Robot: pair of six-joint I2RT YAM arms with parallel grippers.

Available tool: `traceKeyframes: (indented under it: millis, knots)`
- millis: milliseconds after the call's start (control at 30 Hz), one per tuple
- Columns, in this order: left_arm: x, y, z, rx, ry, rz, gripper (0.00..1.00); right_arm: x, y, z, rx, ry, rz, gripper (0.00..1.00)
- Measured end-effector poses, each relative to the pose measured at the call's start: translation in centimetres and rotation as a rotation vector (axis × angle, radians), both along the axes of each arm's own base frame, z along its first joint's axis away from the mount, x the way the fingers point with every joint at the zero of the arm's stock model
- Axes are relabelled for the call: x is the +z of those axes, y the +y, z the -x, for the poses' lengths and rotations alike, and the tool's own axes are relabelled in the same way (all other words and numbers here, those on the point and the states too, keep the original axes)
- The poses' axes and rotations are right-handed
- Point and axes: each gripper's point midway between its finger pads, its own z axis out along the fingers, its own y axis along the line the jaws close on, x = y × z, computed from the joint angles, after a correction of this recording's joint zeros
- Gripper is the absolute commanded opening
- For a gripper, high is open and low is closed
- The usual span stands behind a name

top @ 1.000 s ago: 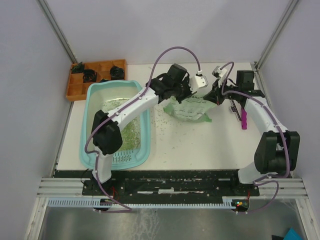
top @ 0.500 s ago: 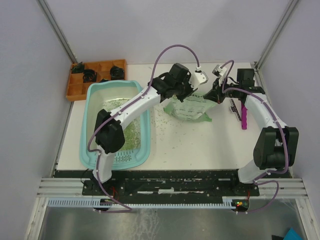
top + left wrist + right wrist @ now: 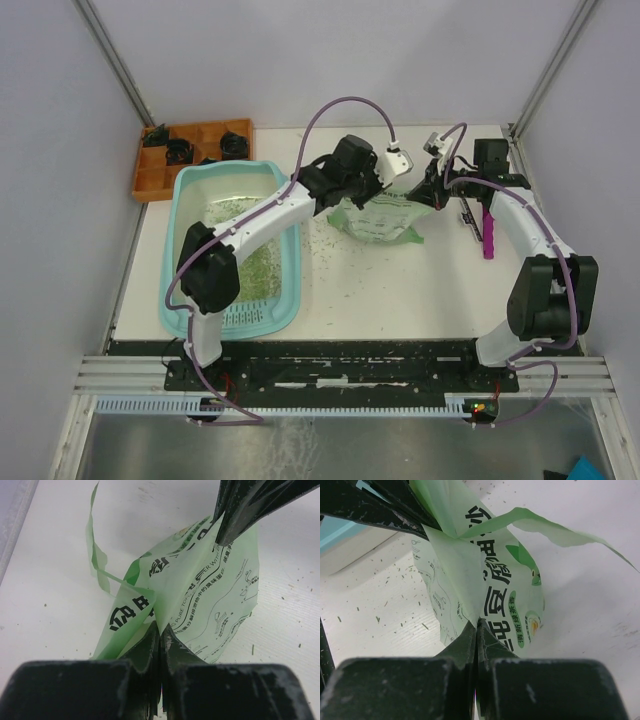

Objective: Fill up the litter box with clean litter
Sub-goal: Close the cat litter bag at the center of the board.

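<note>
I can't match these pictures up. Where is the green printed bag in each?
Top external: the bag is mid-table, right of the litter box, between both arms' jaws.
Left wrist: the bag fills the centre, pinched by shut jaws at the bottom.
Right wrist: the bag fills the centre, pinched at the bottom.
Shared landmark: the white table, speckled with spilt litter.

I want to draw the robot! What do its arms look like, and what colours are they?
The left arm and right arm have white links with chunky black joints. A thin purple cable loops along each. The left end effector and right end effector each have two black, tapered, dusty fingers.
</note>
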Motion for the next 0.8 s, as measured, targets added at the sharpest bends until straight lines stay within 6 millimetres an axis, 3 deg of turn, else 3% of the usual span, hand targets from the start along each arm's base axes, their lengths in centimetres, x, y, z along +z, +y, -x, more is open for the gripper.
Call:
traceKeyframes:
  millis: [200,800]
  knots:
    - [0.1,-0.1,0.0,-0.004,0.023,-0.018,0.03,-0.3,-0.6,0.3,0.012,-0.013,0.026,0.02]
    - [0.3,-0.3,0.0,-0.016,0.057,-0.035,0.03,-0.1,-7.2,2.8,-0.111,0.020,0.056,0.02]
